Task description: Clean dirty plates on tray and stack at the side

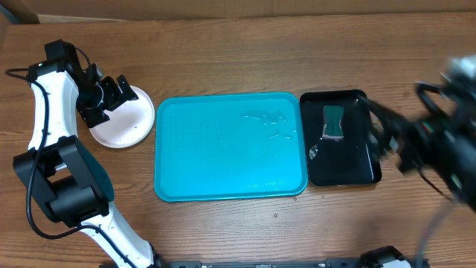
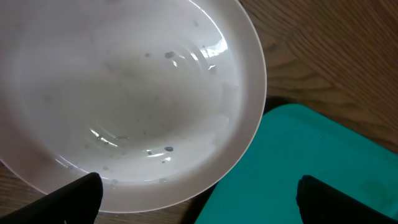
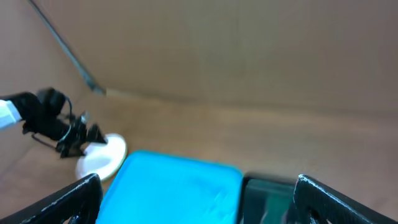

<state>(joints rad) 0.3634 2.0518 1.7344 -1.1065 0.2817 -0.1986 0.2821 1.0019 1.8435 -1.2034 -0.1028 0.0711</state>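
The turquoise tray lies mid-table with no plates on it, only wet streaks. A white plate sits on the table left of the tray, on top of whatever lies under it; the pale blue and yellow-green rimmed plates do not show. In the left wrist view the white plate looks wet with small specks, next to the tray corner. My left gripper is open and empty just above the plate's rim. My right gripper is open, empty, raised at the right and blurred.
A smaller black tray stands right of the turquoise tray and holds a green sponge. The right arm hangs over the table's right side. A cardboard wall stands behind the table.
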